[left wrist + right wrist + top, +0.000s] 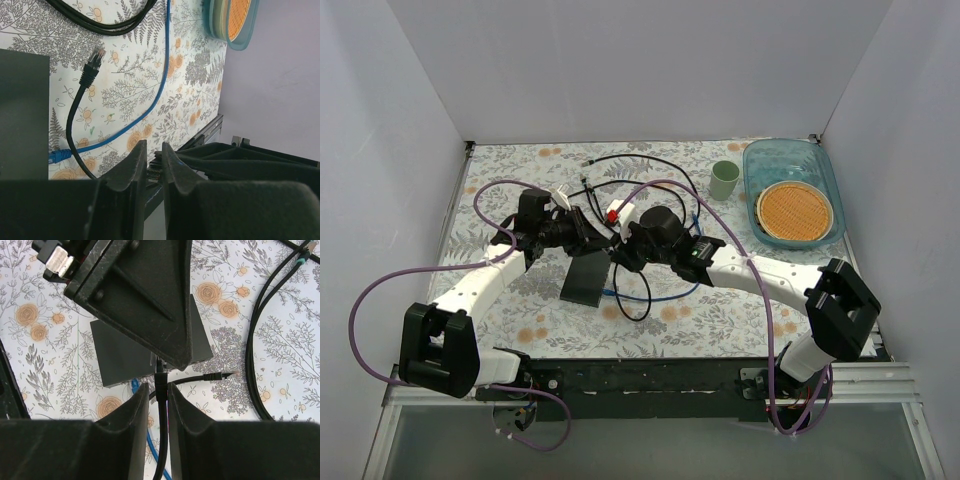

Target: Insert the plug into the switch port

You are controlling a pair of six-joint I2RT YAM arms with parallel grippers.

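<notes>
The dark grey switch (586,280) lies flat mid-table; its port row faces the right gripper in the right wrist view (120,357). My right gripper (157,387) is shut on the black cable's plug (161,380), whose tip is in the air, well above the switch. The tip is hidden in my left gripper (140,295), and is not seated. My left gripper (154,150) is shut on the plug's tip, and hovers over the switch (22,115). A blue cable (150,100) ends at the switch. A second black plug (92,62) lies loose.
A green cup (724,180) and a blue tray (760,160) holding an orange woven disc (795,212) stand at the back right. Black cables (640,162) loop at the back. A red and white object (618,212) is mounted on my right arm's wrist.
</notes>
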